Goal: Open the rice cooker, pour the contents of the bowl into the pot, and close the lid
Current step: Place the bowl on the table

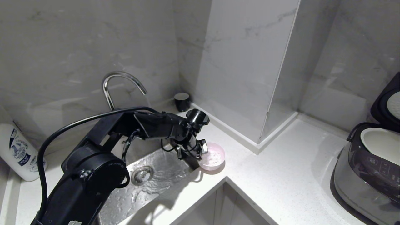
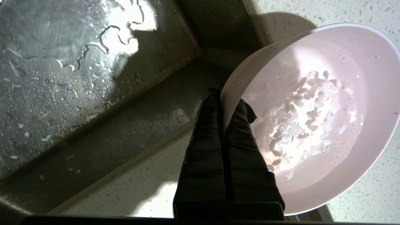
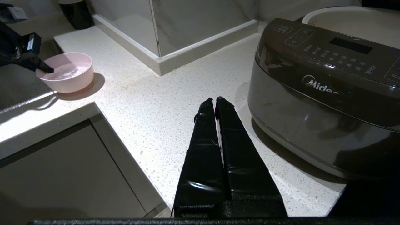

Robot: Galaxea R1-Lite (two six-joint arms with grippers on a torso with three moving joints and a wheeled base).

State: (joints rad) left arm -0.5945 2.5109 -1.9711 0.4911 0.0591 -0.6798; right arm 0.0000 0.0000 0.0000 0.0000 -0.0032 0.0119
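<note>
Now | left claw (image 2: 226, 103) pinching bowl (image 2: 315, 125) rim | reaching over sink (image 1: 162, 181)

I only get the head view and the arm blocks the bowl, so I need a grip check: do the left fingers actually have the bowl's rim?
Observer: Yes. The left gripper is shut on the bowl, one finger inside the rim, one outside.
Operator: Anything in the bowl?
Observer: Whitish grains in a little water, the contents.
Operator: Where's the right gripper?
Observer: The right gripper is shut, empty, over the counter in front of the rice cooker.
</note>
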